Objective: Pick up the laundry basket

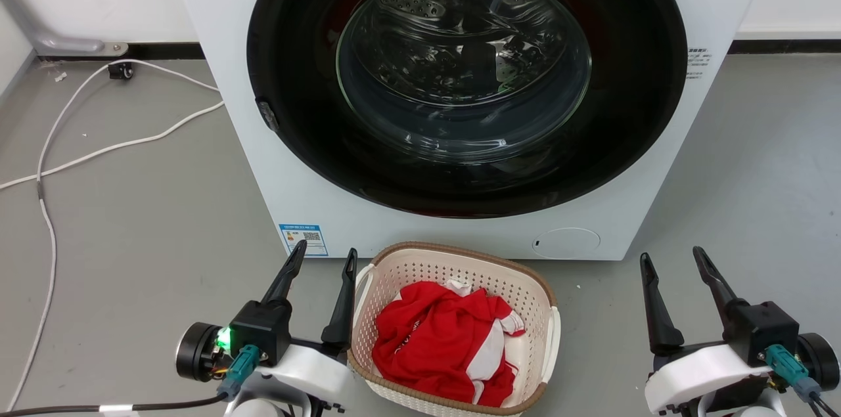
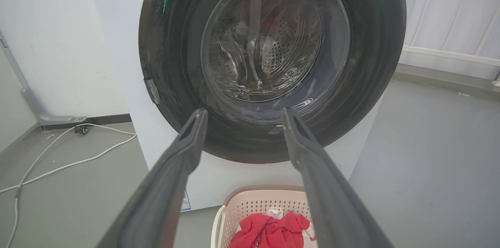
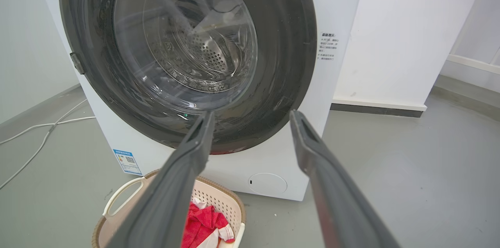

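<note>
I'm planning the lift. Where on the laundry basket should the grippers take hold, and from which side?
Probably the white loop handles: left handle for the left gripper, right handle for the right gripper, each from outside. The laundry basket sits upright, its loops stand off the walls, and a red garment lies inside; a two-sided lift should stay level.

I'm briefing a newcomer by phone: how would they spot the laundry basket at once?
Find the white washing machine with the round dark door. On the grey floor just before it sits the laundry basket: cream, perforated, brown-rimmed, holding red clothing.
</note>
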Controlling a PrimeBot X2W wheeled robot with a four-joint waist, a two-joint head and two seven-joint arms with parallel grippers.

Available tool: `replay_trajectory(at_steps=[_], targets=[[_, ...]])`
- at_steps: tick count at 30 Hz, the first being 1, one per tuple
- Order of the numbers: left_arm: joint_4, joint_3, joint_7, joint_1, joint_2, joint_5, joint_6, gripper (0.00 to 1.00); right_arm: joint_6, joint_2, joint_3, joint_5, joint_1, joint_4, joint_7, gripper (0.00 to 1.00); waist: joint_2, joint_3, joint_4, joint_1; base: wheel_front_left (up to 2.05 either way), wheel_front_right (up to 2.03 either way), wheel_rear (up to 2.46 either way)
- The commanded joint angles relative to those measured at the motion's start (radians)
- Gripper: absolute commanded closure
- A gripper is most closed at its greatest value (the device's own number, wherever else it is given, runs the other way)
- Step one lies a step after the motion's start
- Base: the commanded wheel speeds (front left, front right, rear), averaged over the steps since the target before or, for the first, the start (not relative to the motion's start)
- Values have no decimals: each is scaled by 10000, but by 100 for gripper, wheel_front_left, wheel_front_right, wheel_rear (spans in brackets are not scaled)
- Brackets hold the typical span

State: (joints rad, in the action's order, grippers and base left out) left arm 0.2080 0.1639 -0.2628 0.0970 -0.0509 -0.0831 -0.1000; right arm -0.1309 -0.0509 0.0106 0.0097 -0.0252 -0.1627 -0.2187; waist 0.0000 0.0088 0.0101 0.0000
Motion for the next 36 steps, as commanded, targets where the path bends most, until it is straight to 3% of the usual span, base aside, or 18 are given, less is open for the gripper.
replay_trajectory(at_steps=[1, 19, 28, 36], targets=[[25, -17, -30, 93, -1, -14, -19, 0, 3, 13, 8, 44, 40, -15, -35, 0, 0, 3, 1, 0, 0, 0, 0], [332, -57, -28, 441, 6, -27, 0, 0, 3, 13, 100, 264, -233, -238, 10, 0, 0, 666, -30, 0, 0, 0, 0], [1860, -178, -28, 1567, -1, -257, -150, 0, 3, 13, 62, 260, -1116, -1097, 2, 0, 0, 2519, -170, 0, 0, 0, 0], [3754, -146, -28, 3151, -313, -597, -287, 0, 3, 11, -73, 325, -2419, -2628, -120, 0, 0, 4414, -360, 0, 0, 0, 0]])
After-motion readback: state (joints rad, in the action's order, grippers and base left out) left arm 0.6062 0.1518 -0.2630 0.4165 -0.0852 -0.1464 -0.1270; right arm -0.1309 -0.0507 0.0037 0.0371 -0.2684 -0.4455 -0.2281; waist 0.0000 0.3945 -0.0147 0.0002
